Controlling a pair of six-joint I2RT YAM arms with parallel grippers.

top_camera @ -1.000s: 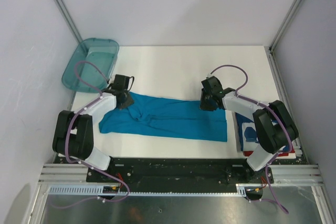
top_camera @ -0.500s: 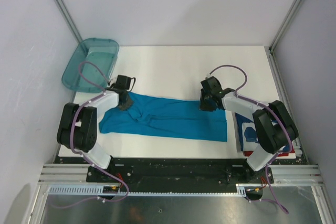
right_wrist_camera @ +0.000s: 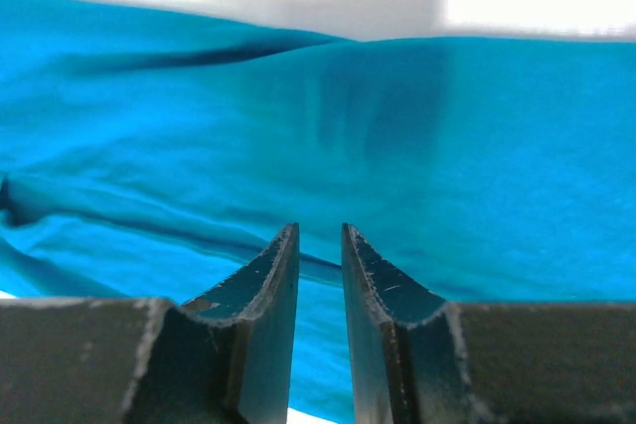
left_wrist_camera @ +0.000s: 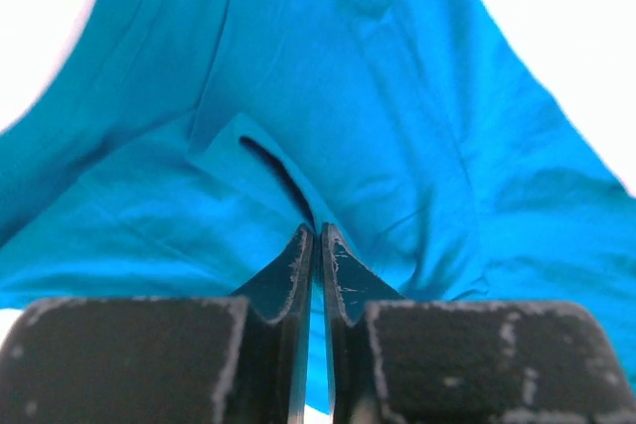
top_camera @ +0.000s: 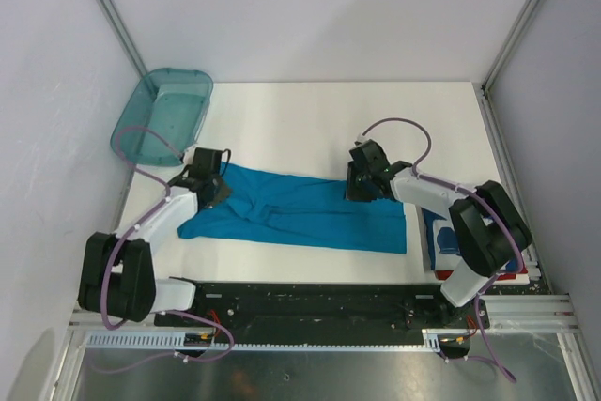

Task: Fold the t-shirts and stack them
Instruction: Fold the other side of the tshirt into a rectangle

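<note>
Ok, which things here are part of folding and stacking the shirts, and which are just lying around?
For the job: plain teal-blue cloth t-shirt; folded dark blue printed t-shirt with red edge.
Lying about: translucent teal plastic bin.

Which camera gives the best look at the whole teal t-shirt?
The top external view: it shows the teal t-shirt laid full length across the table, the left gripper at one end and the right gripper near the other. Each wrist view shows only a close patch of wrinkled cloth at its own jaws.
</note>
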